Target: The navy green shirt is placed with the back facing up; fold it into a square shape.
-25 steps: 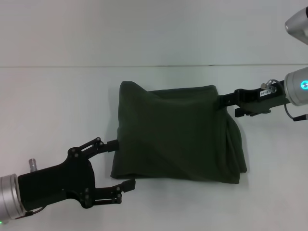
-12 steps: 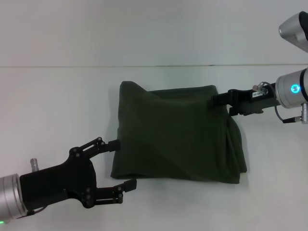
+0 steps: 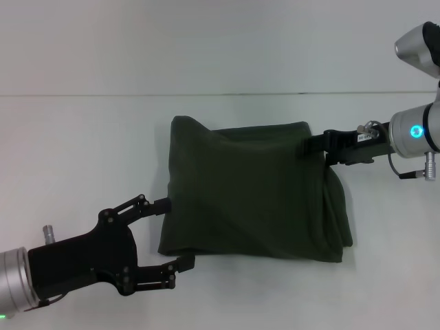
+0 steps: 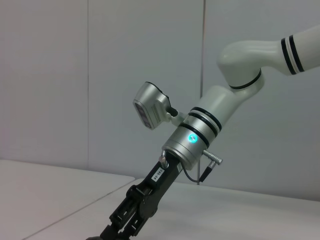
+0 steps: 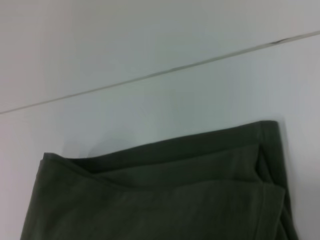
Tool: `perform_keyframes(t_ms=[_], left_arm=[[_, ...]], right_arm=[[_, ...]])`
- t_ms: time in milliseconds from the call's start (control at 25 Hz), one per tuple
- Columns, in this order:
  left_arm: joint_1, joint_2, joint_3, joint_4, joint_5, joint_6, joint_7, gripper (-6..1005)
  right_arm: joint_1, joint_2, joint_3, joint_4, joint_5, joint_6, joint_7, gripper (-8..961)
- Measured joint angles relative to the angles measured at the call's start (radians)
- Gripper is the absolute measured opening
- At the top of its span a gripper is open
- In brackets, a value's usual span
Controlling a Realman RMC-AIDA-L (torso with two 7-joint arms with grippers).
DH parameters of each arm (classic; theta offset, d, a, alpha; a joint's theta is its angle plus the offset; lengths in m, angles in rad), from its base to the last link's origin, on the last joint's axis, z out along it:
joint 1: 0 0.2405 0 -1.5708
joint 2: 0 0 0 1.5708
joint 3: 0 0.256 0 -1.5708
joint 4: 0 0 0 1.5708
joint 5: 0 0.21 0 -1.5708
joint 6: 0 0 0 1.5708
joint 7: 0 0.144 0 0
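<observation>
Folded dark olive-green soft-fabric shirt (image 3: pixel 254 192) on white table (image 3: pixel 82 151) | right gripper (image 3: pixel 307 146) at far right corner, grip hidden | left gripper (image 3: pixel 173 232), fingers spread, flanks near left corner.

My head camera looks down and forward over the white table (image 3: pixel 82 137), taking in the whole folded navy green shirt (image 3: pixel 254 192). My left wrist camera sits low, facing across toward my right arm (image 4: pixel 200 140). My right wrist camera looks closely at the shirt's far edge, shared with the head view.
</observation>
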Motion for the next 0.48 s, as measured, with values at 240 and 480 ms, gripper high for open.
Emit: perform_keyframes(t_ms=[240, 480], left_arm=[[0.000, 0.000, 0.000, -0.006, -0.002, -0.003, 0.016, 950], [-0.004, 0.000, 0.000, -0.022, -0.003, -0.012, 0.027, 950]], right_arm=[[0.001, 0.023, 0.000, 0.000, 0.001, 0.022, -0.053, 754], [0.008, 0.030, 0.000, -0.004, 0.001, 0.020, -0.064, 522]])
